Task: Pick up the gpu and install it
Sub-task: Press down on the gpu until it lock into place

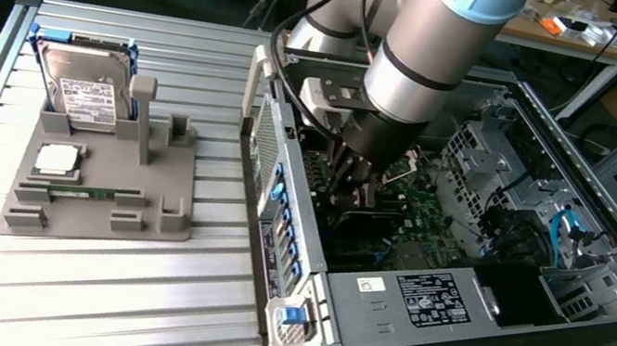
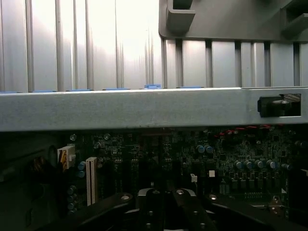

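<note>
Arm reaching into open computer case, end effector over gpu, hard drive on grey holder

I see the gpu inside the open computer case, directly below the arm's tool. It reads as a dark, flat card with a black face, standing over the green motherboard near the case's middle. Its outline is largely hidden by the arm; I cannot tell whether it is seated.
</note>
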{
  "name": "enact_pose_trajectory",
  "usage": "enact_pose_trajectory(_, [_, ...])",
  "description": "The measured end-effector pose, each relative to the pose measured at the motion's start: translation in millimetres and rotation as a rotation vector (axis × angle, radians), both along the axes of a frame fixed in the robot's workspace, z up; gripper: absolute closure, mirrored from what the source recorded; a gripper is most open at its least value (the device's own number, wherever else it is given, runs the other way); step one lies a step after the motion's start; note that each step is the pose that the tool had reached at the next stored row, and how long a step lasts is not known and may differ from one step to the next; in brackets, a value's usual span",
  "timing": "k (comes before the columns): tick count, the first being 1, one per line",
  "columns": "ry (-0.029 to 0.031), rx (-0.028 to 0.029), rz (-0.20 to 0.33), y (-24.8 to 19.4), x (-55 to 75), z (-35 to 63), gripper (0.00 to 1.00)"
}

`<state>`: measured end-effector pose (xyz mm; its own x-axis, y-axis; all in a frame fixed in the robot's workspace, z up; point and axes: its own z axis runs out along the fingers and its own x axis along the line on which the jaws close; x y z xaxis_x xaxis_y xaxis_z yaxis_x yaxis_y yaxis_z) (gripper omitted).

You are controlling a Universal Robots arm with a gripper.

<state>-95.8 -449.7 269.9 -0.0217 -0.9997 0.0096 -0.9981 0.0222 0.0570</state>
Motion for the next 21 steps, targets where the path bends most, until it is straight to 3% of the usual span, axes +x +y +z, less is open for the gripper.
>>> enact_pose_trajectory(3, [-0.0005, 0.0013, 0.0, -2.3, -0.6, -0.5, 0.89])
enact_pose_trajectory(17, [-0.0005, 0.0015, 0.001, -2.9, -0.7, -1.8, 0.89])
enact_pose_trajectory(18, [-0.0022, 0.0043, 0.001, -2.7, -0.6, 3.5, 0.89])
enact_pose_trajectory(19, [-0.0008, 0.0019, 0.001, -2.7, -0.6, 12.2, 0.89])
enact_pose_trajectory(21, [-0.0044, 0.0015, 0.001, -2.7, -2.1, 21.8, 0.89])
